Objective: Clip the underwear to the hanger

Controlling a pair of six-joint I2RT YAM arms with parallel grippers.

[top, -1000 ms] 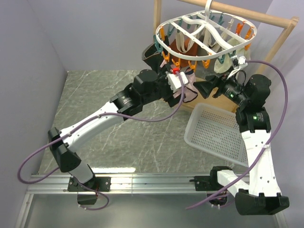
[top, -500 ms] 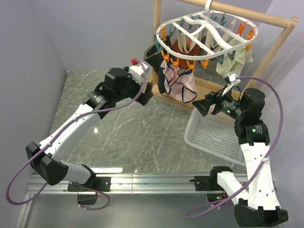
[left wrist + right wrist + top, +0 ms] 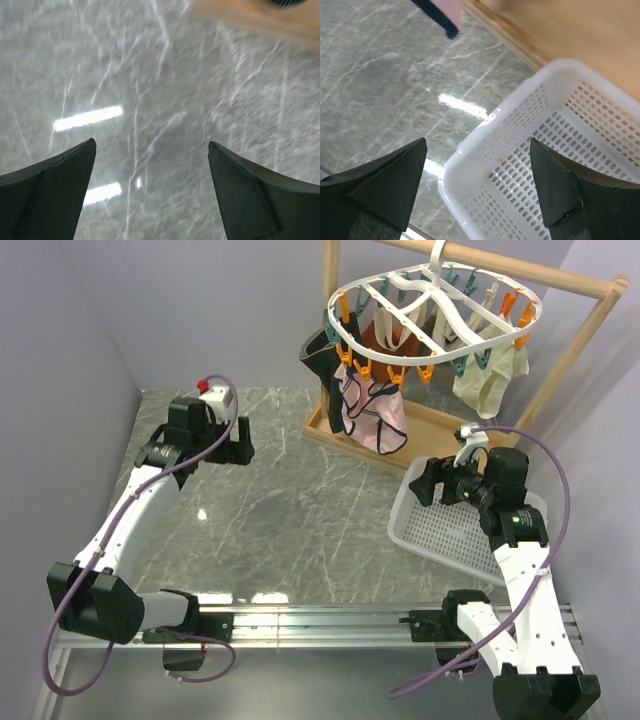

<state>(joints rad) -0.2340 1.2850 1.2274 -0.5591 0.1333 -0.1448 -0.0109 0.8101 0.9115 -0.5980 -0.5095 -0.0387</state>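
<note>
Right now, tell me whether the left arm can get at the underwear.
Probably yes. The underwear hangs from the left side of the hanger, toward the left gripper, with nothing between them, and the gripper's jaws stand open. Only the black garment beside it crowds it.

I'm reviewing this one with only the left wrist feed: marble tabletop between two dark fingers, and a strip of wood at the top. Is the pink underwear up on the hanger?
Observer: Yes. From the top view, the underwear hangs under the orange pegs at the hanger's near-left rim.
Operator: Is either arm touching it?
Observer: No. The left end effector is open over the table, well left of the garment.
Operator: And the right?
Observer: The right end effector is open and empty, above the white basket's left corner.
</note>
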